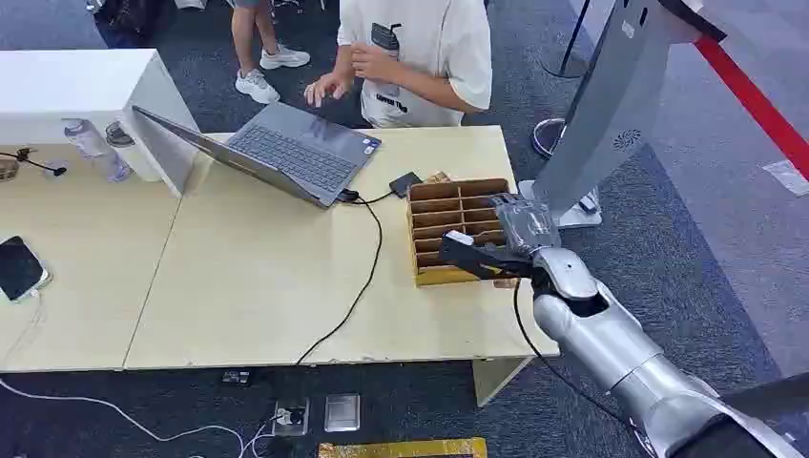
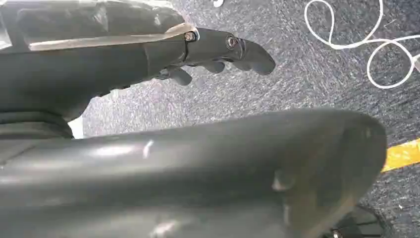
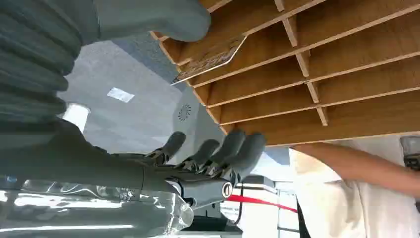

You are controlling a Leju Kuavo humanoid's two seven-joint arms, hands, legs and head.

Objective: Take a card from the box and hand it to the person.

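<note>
My right arm [image 1: 611, 343] is nearest the head camera, reaching in from the lower right so the right hand [image 1: 496, 250] sits over the near compartments of the wooden divider box [image 1: 456, 196]. Then, left to right across the counter [image 1: 258, 286]: a phone [image 1: 19, 267] lies at the far left, two bottles [image 1: 95, 148] stand by the white cabinet, and an open laptop [image 1: 286, 153] faces the person [image 1: 420, 57] behind it, its cable [image 1: 358, 286] trailing toward me. The box sits at the right end, within reach of my right arm, which I judge is why that side does the picking.

In the right wrist view the thumb [image 3: 148, 17] is set apart from the dark fingers [image 3: 233, 148], the gap wide, with nothing between them. A card [image 3: 210, 62] leans out of a compartment just beside the thumb; I cannot tell whether the thumb touches it. It stands on edge, I think, so a pinch can catch its free rim.

My left hand [image 2: 218, 49] hangs over the carpet, fully open, holding nothing.
</note>
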